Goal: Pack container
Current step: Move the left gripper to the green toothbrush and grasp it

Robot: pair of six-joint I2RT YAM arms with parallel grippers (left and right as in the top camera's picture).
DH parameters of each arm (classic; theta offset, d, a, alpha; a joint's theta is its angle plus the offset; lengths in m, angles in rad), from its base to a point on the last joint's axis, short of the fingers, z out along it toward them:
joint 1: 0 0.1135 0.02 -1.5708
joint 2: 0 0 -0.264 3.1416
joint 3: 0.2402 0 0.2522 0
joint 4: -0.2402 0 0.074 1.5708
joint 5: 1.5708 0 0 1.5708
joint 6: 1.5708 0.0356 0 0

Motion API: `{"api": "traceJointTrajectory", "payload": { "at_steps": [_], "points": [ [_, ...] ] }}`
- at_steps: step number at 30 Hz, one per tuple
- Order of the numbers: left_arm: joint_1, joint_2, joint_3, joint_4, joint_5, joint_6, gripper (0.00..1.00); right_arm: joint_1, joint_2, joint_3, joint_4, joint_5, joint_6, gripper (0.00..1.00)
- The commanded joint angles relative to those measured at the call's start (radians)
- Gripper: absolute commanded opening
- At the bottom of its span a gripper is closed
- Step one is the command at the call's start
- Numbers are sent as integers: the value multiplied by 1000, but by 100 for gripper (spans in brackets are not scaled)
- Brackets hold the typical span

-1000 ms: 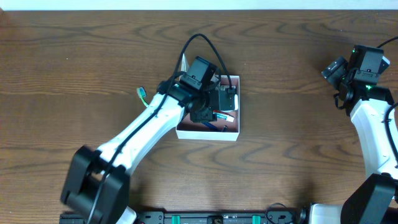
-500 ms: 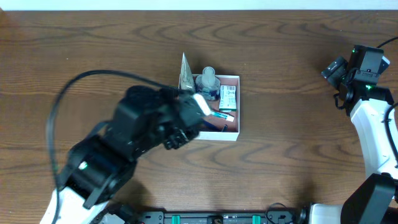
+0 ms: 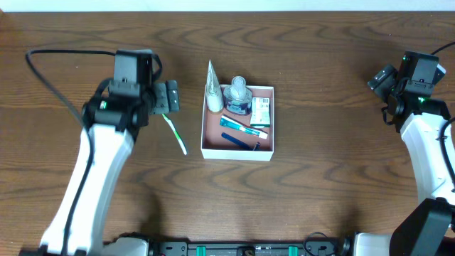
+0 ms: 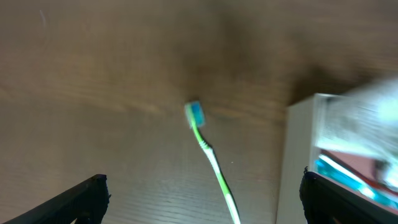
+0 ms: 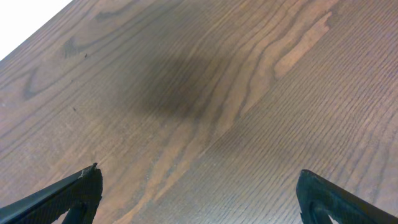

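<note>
The left pincer (image 3: 170, 97) hangs released above the table (image 3: 320, 199). In its wrist view the left pincer (image 4: 202, 190) has its two dark fingertips (image 4: 93, 190) at opposite edges of the frame, wide apart, with nothing gripped. Directly beneath it, on the bare wood, lies a green-and-white toothbrush (image 4: 213, 165), its blue-and-green head pointing away from the pincer and its handle running back between the fingertips. From overhead the toothbrush (image 3: 175, 133) sits just below the pincer, slanting toward the container (image 3: 238, 154), apart from its wall.

The container stands beside the toothbrush, off to the pincer's right. In the left wrist view only the container's white side wall (image 4: 298, 162) and a blurred strip of its inside show, beside one fingertip. The overhead view shows the whole box. A white pointed tube (image 3: 212, 89) leans at the corner nearest the pincer. A clear round bottle (image 3: 237, 91) is beside it, and a green-and-white packet (image 3: 261, 110) lies along the far wall. A blue-and-white tube (image 3: 244, 128) and a dark blue item (image 3: 238, 140) lie on the reddish floor.

The right pincer (image 3: 382, 77) is well apart from all of this, at the far side of the table. Its wrist view shows the right pincer (image 5: 199, 190) released too, fingertips spread wide over shadowed bare wood (image 5: 199, 93).
</note>
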Motion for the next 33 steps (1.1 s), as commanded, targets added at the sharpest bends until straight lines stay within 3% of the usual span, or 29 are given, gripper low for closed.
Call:
{"api": "traceJointTrajectory", "payload": {
  "at_steps": [1, 7, 11, 15, 20, 33],
  "points": [
    [32, 130, -16, 6, 102, -131, 98, -5, 2, 1, 2, 8, -6, 99],
    [33, 327, -16, 20, 220, -132, 98, -5, 2, 1, 2, 8, -6, 99],
    [33, 389, -16, 19, 228, -204, 98, -5, 2, 1, 2, 8, -6, 99],
    [33, 407, -16, 13, 228, -284, 99, -5, 2, 1, 2, 8, -6, 99],
    [33, 408, -16, -41, 226, -303, 83, -5, 2, 1, 1, 8, -6, 99],
    [33, 425, -129, 22, 214, -311, 79, -5, 2, 1, 2, 8, -6, 99]
  ]
}}
